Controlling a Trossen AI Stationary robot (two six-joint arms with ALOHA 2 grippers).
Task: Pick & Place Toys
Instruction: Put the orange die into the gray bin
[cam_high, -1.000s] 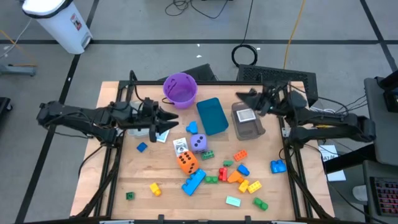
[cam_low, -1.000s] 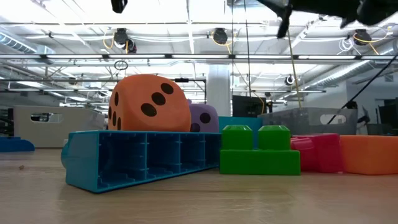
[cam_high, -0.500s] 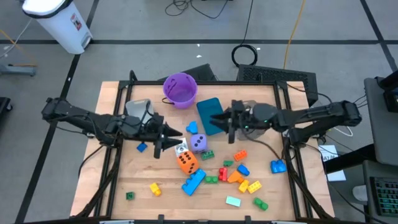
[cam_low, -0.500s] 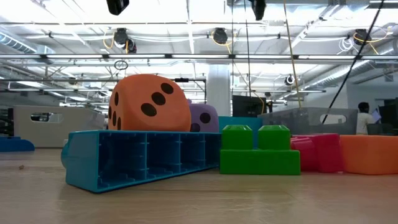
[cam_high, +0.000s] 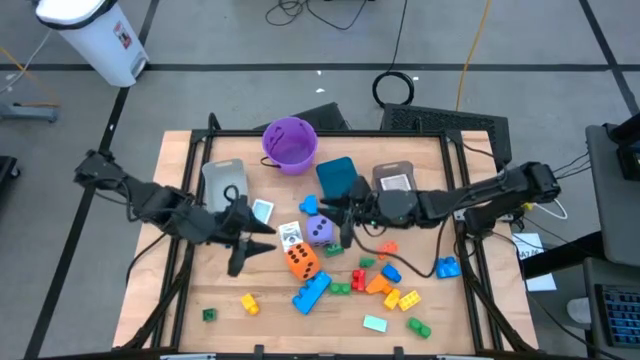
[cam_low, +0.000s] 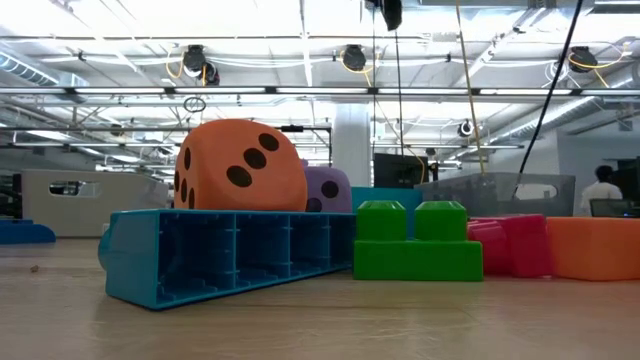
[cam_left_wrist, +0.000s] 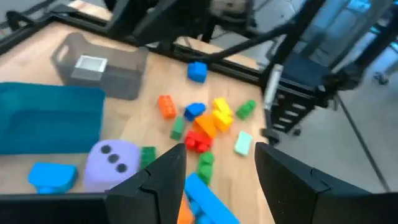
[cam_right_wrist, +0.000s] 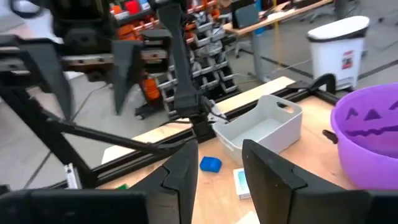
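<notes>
My left gripper (cam_high: 262, 246) hangs over the middle of the counter (cam_high: 200, 290), toward its left half, jaws parted with nothing between them; a picture card (cam_high: 262, 210) lies just behind it, toward the far edge, and a white bin (cam_high: 222, 180) sits near the far-left corner. Straight ahead of these jaws, close by, sits the orange die (cam_high: 300, 261), with a second card (cam_high: 290, 234) touching its far side and the purple die (cam_high: 319, 229) just beyond; in my left wrist view the purple die (cam_left_wrist: 112, 164) shows beyond the parted fingers (cam_left_wrist: 163, 180). A yellow brick (cam_high: 249, 303) and a small green brick (cam_high: 209, 315) lie near the front-left corner, well apart from either gripper. My right gripper (cam_high: 335, 222) hovers at the centre, just beside the purple die on its right, jaws also parted and empty, with the teal bin (cam_high: 338, 182) behind it and the purple bucket (cam_high: 290, 141) at the far edge. The long blue brick (cam_high: 311, 292) lies in front of the orange die, and the cluster of red, orange, yellow and green bricks (cam_high: 378, 283) spreads toward the front-right, a lone blue brick (cam_high: 446, 267) near the right edge. A grey bin (cam_high: 397, 183) holding a card stands at the far right.
</notes>
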